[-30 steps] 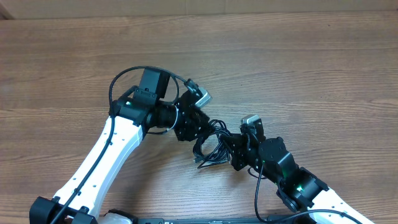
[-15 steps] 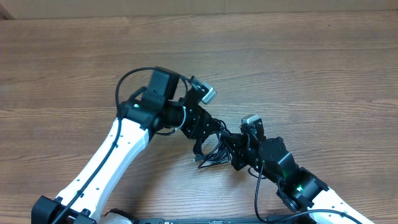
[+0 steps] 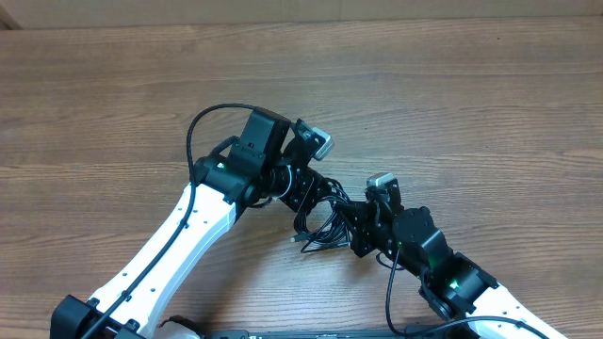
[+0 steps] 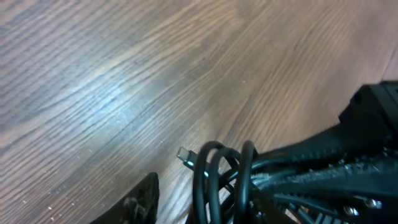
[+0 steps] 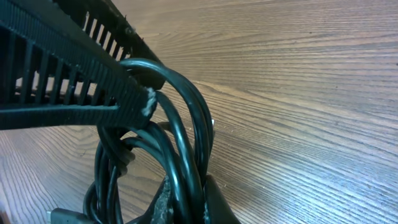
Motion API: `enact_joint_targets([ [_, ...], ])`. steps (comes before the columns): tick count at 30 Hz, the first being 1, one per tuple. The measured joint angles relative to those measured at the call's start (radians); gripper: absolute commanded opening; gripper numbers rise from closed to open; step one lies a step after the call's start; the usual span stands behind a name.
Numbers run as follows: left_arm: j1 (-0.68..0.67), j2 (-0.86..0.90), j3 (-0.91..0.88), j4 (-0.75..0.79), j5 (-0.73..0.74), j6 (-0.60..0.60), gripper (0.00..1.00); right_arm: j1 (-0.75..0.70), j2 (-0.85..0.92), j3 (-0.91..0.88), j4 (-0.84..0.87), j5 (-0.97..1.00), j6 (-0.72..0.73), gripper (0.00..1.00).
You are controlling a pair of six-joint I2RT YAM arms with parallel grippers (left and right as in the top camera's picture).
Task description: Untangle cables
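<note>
The cables [image 3: 317,229] are a small black tangle between the two grippers at the table's middle front. My right gripper [image 3: 354,232] comes from the lower right and is shut on several strands; in the right wrist view its fingers [image 5: 193,200] pinch the cables [image 5: 180,118]. My left gripper [image 3: 317,194] sits at the tangle's upper left, open. In the left wrist view cable loops [image 4: 219,177] stand between its fingers [image 4: 205,202], with a gap to the left finger. A silvery plug tip [image 4: 184,154] hangs above the wood.
The wooden table [image 3: 452,104] is bare around the arms. A thicker black wire [image 3: 203,121] loops off the left arm. The left gripper's ribbed finger [image 5: 62,59] crosses the upper left of the right wrist view, with a strand hooked over it.
My left arm has swung to the right, bringing its gripper closer into the tangle. The right arm and its hold on the cables have not moved.
</note>
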Motion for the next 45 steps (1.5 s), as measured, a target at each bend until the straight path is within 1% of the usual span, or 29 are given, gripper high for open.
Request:
enact_joint_targets([
  [3, 0.0, 0.0, 0.0, 0.042, -0.007, -0.039, 0.37, 0.0, 0.0, 0.0, -0.001, 0.0, 0.002, 0.04],
  [6, -0.001, 0.0, 0.0, 0.071, -0.008, -0.08, 0.32, -0.001, 0.0, 0.0, 0.0, -0.001, 0.002, 0.04],
  [8, -0.001, -0.001, 0.0, 0.081, -0.009, -0.098, 0.31, -0.001, 0.0, 0.0, 0.0, -0.005, 0.001, 0.04],
  [11, -0.001, -0.001, 0.0, 0.067, -0.011, -0.117, 0.25, -0.001, 0.0, 0.0, -0.001, -0.013, 0.001, 0.04],
  [15, -0.001, -0.001, 0.003, 0.021, -0.014, -0.126, 0.2, -0.001, 0.001, 0.0, -0.009, -0.027, 0.001, 0.04],
  [18, -0.001, -0.001, 0.003, -0.01, -0.027, -0.126, 0.2, 0.001, 0.004, -0.001, -0.01, -0.034, 0.0, 0.04],
  [23, -0.003, -0.001, 0.003, -0.037, -0.066, -0.126, 0.29, 0.001, 0.005, -0.001, -0.011, -0.039, 0.0, 0.04],
  [26, -0.003, -0.001, 0.004, -0.062, -0.082, -0.126, 0.29, 0.001, 0.005, -0.002, -0.014, -0.043, 0.0, 0.04],
  [27, -0.003, -0.001, 0.005, -0.074, -0.088, -0.126, 0.28, 0.001, 0.005, -0.003, -0.014, -0.045, -0.001, 0.04],
  [30, -0.003, -0.001, 0.007, -0.104, -0.098, -0.125, 0.15, 0.001, 0.005, -0.004, -0.014, -0.051, -0.003, 0.04],
  [32, -0.004, -0.001, 0.007, -0.119, -0.104, -0.124, 0.1, 0.001, 0.005, -0.006, -0.012, -0.053, -0.003, 0.04],
  [35, -0.008, -0.001, 0.007, -0.121, -0.119, -0.126, 0.05, 0.002, 0.005, -0.006, -0.01, -0.053, -0.003, 0.04],
  [45, -0.011, 0.002, 0.007, -0.134, -0.167, -0.173, 0.04, 0.002, 0.005, -0.006, -0.003, -0.053, -0.002, 0.04],
])
